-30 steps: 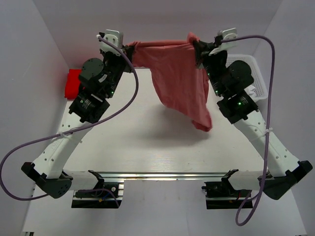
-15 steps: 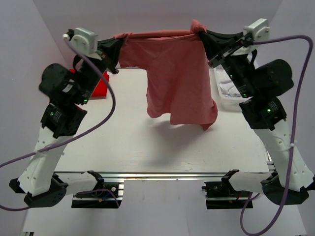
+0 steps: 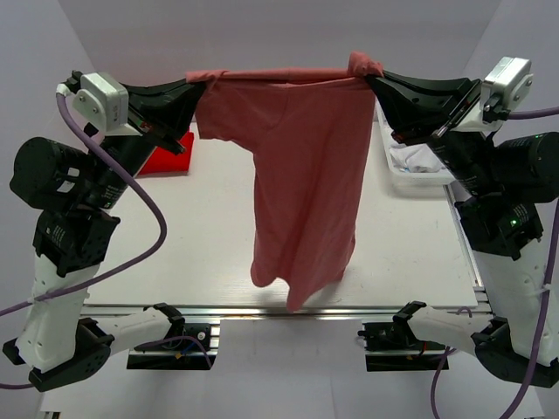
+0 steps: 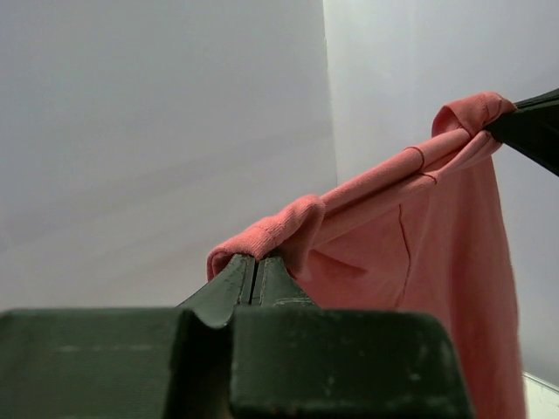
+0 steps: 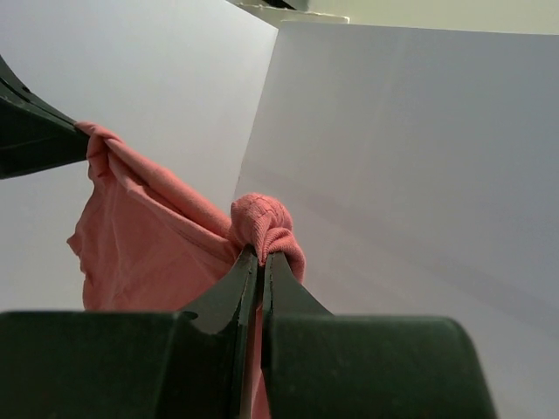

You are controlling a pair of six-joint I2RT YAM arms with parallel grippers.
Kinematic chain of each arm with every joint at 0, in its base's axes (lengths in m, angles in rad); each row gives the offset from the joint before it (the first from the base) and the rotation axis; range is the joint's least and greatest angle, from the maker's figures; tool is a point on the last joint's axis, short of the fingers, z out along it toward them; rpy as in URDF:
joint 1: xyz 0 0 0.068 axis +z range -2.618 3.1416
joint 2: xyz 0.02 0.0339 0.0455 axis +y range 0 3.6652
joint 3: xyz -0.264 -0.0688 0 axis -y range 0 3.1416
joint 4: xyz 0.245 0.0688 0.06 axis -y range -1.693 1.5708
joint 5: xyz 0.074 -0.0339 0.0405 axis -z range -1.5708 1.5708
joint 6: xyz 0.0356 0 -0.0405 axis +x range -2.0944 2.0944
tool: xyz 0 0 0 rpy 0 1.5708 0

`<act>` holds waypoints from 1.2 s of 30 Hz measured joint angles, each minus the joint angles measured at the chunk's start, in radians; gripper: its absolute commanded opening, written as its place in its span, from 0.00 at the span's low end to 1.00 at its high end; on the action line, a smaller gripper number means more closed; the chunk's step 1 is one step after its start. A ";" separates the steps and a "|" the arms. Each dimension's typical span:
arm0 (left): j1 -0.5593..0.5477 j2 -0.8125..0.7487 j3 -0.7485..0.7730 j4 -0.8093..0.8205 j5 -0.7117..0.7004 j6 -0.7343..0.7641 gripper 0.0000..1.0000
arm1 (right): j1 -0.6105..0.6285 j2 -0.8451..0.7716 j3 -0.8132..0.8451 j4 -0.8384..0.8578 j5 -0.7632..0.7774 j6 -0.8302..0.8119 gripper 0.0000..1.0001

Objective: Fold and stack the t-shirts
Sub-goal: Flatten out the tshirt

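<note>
L gripper (image 3: pixel 194 85) is pinching one top corner of the pink t-shirt (image 3: pixel 301 175), jaws closed tight on cloth; R gripper (image 3: pixel 374 80) is clamping the other. Shirt is hanging taut btwn them above the table (image 3: pixel 175 253). Next, prob. lowering both evenly, hem touching first, w/o bunching. Around: red t-shirt (image 3: pixel 166 161) is lying far-left, basket (image 3: pixel 395 175) far-right, neither blocking the centre.

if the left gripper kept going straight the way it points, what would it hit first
The pink t-shirt it clamps. The left gripper points well away from the stretched top edge, so beyond the cloth the back wall looks next in line, though depth is unclear.
</note>
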 measured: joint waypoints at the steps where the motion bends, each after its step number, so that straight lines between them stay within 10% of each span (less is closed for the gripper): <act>1: 0.001 0.001 -0.001 -0.002 -0.002 0.000 0.00 | 0.000 -0.003 -0.012 0.010 0.002 -0.001 0.00; 20: 0.034 0.256 -0.505 0.330 -0.597 0.084 0.00 | -0.031 0.286 -0.420 0.281 0.400 -0.029 0.00; 36: 0.180 0.940 -0.253 0.325 -0.643 -0.062 0.00 | -0.152 0.925 -0.194 0.323 0.461 0.073 0.00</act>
